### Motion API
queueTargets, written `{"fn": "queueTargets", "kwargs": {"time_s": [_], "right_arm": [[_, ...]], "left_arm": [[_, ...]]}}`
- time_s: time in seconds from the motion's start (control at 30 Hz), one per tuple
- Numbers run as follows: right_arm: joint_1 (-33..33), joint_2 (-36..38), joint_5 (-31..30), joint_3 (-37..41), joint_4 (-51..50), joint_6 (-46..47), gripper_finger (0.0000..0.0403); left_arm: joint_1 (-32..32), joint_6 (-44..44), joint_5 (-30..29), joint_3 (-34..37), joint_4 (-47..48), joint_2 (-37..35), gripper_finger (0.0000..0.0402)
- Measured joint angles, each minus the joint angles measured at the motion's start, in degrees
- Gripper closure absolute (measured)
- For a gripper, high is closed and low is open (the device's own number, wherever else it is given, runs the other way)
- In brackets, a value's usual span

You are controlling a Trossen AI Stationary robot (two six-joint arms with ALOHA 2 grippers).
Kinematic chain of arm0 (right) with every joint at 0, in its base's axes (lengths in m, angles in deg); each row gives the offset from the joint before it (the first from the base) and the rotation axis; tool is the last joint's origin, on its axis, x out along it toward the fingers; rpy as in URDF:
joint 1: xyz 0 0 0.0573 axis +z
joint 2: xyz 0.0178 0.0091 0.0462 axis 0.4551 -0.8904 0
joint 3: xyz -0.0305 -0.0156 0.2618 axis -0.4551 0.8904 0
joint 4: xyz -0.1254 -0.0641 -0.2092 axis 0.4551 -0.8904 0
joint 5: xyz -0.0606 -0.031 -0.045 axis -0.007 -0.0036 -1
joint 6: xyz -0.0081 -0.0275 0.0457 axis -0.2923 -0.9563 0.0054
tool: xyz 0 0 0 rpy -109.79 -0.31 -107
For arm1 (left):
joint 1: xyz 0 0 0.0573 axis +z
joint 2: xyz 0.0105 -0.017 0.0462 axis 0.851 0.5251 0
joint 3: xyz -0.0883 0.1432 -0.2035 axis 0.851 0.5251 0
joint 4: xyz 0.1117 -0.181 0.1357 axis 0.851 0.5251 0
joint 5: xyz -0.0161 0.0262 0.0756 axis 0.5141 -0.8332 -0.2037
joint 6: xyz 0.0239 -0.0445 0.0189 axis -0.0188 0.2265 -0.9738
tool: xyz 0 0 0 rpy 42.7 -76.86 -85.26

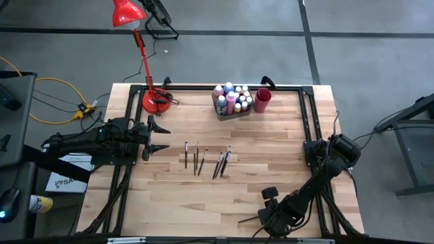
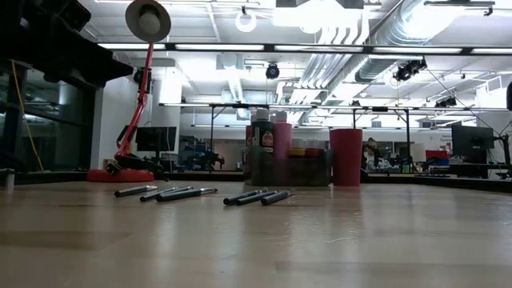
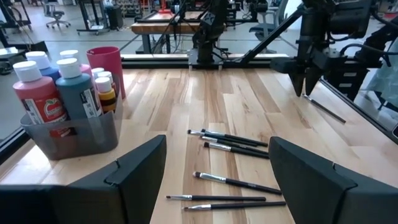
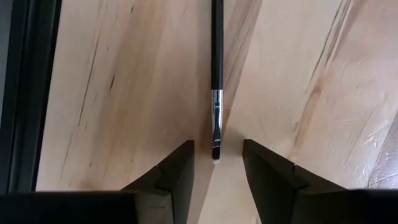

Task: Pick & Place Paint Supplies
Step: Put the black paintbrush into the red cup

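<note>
The pale, straight-grained wooden table (image 1: 271, 169) is lying flat inside a black metal frame, its planks showing darker streaks in the right wrist view. Near the far edge, a translucent grey rectangular plastic bin (image 3: 74, 134) is holding a tight cluster of small paint bottles (image 1: 232, 98) with round caps in pink, blue, white and pale tones; the labels are partly hidden behind the bin wall, and the bottles at the back are covering one another, so a count is not possible. A smooth red cylindrical cup (image 1: 263, 100) is standing just beside the bin. Six or so thin dark-handled paintbrushes (image 1: 207, 160) with silver ferrules are lying loose mid-table in two loose groups, roughly parallel. One further thin black paintbrush (image 4: 216, 74) is lying apart near the front right of the table, its handle cut off at the picture's edge in the right wrist view. The right gripper (image 4: 217, 163) is hanging directly over that brush's bristle tip, its matte dark angular fingers standing partly apart on either side of the tip and gripping nothing; whether they are touching the wood is unclear. The left gripper (image 1: 161, 137) is waiting at the table's left edge with its two blocky dark fingers spread wide and empty, pointing toward the loose brushes. A red desk lamp (image 1: 146, 64) with a glossy shade and round base is standing at the far left corner.
</note>
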Motion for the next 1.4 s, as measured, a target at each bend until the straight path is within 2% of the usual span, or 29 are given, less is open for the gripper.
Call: {"fn": "queueTargets", "kwargs": {"time_s": [0.13,0.53,0.67,0.87,1.1,1.4], "right_arm": [[-0.02,-0.10,0.02,0.02,-0.11,0.00,0.0290],[-0.07,-0.20,0.91,0.17,-0.22,-0.04,0.0395],[-0.11,-0.22,1.18,-0.10,-0.64,0.12,0.0399],[-2.15,-0.48,0.27,-4.10,-6.69,4.58,0.0399],[-5.09,-0.77,-3.09,-8.04,-12.23,4.47,0.0400],[-7.74,-0.59,-1.96,-12.19,-16.65,2.62,0.0400]], "left_arm": [[-0.02,0.00,-0.03,0.00,0.14,0.00,0.0124],[0.00,-0.01,-0.15,0.00,0.91,0.00,0.0124],[-0.02,-0.02,-0.15,0.00,0.89,0.00,0.0124],[-0.01,0.15,-0.18,0.00,0.91,0.00,0.0124],[0.00,0.59,-1.26,0.00,1.04,0.00,0.0124],[0.00,1.94,-1.51,0.00,1.09,0.00,0.0124]]}}
